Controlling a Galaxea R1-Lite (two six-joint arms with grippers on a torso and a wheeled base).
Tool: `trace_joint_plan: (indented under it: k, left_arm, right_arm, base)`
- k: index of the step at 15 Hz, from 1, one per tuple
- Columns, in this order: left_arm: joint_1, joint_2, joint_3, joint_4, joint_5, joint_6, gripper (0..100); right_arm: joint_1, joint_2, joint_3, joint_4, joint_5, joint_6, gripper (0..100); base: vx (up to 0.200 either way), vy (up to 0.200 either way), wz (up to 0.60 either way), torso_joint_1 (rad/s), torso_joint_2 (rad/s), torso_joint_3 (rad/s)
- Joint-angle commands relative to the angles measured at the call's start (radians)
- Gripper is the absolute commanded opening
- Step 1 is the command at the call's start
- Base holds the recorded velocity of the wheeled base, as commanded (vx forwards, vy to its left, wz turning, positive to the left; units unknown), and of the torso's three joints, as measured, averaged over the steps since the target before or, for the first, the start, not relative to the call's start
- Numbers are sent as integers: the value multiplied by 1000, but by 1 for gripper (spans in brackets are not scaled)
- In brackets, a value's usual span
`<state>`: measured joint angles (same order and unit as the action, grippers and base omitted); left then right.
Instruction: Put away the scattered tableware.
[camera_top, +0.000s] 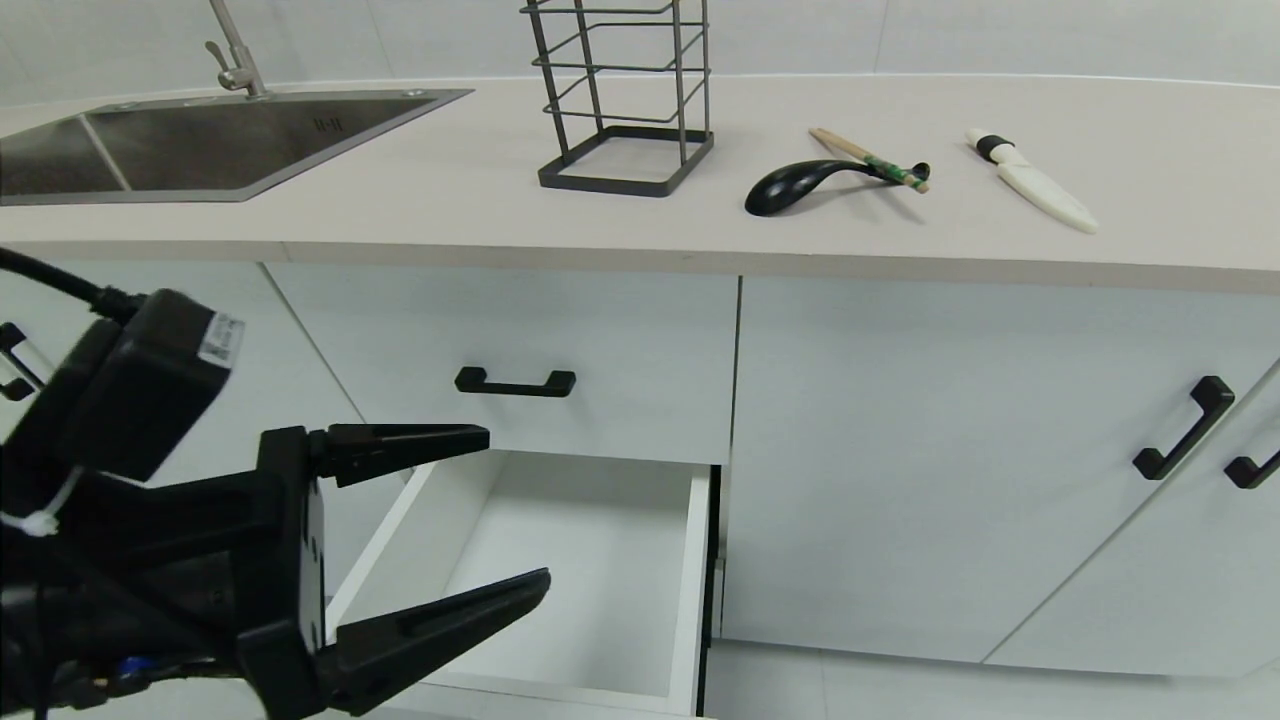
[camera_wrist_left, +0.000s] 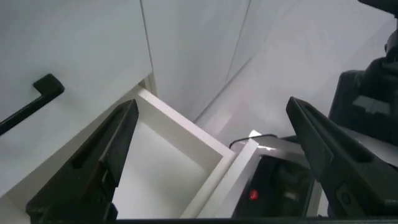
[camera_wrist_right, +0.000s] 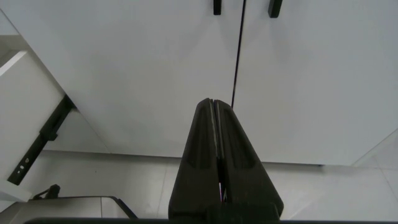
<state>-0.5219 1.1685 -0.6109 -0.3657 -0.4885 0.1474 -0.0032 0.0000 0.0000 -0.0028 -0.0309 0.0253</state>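
Note:
On the counter lie a black spoon (camera_top: 795, 185), a pair of wooden chopsticks (camera_top: 866, 157) crossing its handle, and a white knife (camera_top: 1032, 182) with a black band, to the right of a dark wire rack (camera_top: 625, 95). Below the counter a white drawer (camera_top: 590, 560) stands pulled out, with nothing visible inside. My left gripper (camera_top: 515, 510) hangs open in front of the drawer's left side, nothing between its fingers; the left wrist view looks past it (camera_wrist_left: 211, 112) at the drawer corner (camera_wrist_left: 186, 137). My right gripper (camera_wrist_right: 214, 106) is shut and empty, low before the white cabinet doors.
A steel sink (camera_top: 200, 140) with a tap sits at the counter's far left. Black handles mark the drawer front (camera_top: 515, 381) above the pulled-out drawer and the cabinet doors (camera_top: 1183, 428) at right. Light floor lies below the cabinets.

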Motion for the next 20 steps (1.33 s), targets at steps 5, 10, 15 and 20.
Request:
trace_joint_plan:
  k: [5,10,15,20]
  left_arm:
    - [120,-423,138,-4,150,-83,100]
    - [174,-621,250,65,148,55,100]
    - [188,-922,321,321,217,130,100]
    - [260,-1037,375,350,574,30,100]
  right_arm:
    - [0,0,0,0,0,-2,0]
    - [0,0,0,0,0,-1,0]
    - [0,0,0,0,2,-1,0]
    - [0,0,0,0,2,-1,0]
  base:
    - [0,0,0,0,0,0]
    - [0,0,0,0,0,0]
    - [0,0,0,0,0,0]
    - [0,0,0,0,0,0]
